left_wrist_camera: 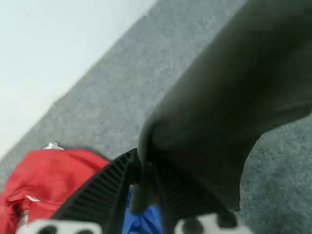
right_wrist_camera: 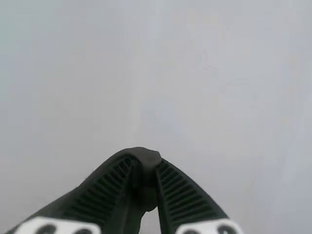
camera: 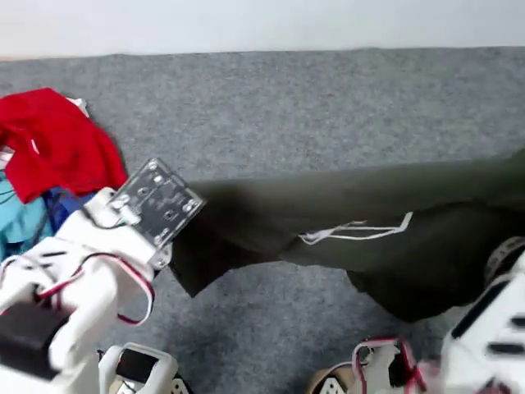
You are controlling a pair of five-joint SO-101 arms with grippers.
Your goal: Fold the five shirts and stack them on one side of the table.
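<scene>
Left claw [left_wrist_camera: 141,163] and right claw [right_wrist_camera: 145,162] grip the dark olive shirt [camera: 369,205].

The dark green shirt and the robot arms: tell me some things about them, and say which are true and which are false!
1. The dark green shirt is stretched between the two arms. True.
2. The left gripper has its fingers shut on the dark green shirt. True.
3. The red shirt lies neatly folded in the middle of the table. False: it lies crumpled at the table's side.
4. The right gripper is open and holds nothing. False: its fingers pinch a bit of dark cloth.
</scene>
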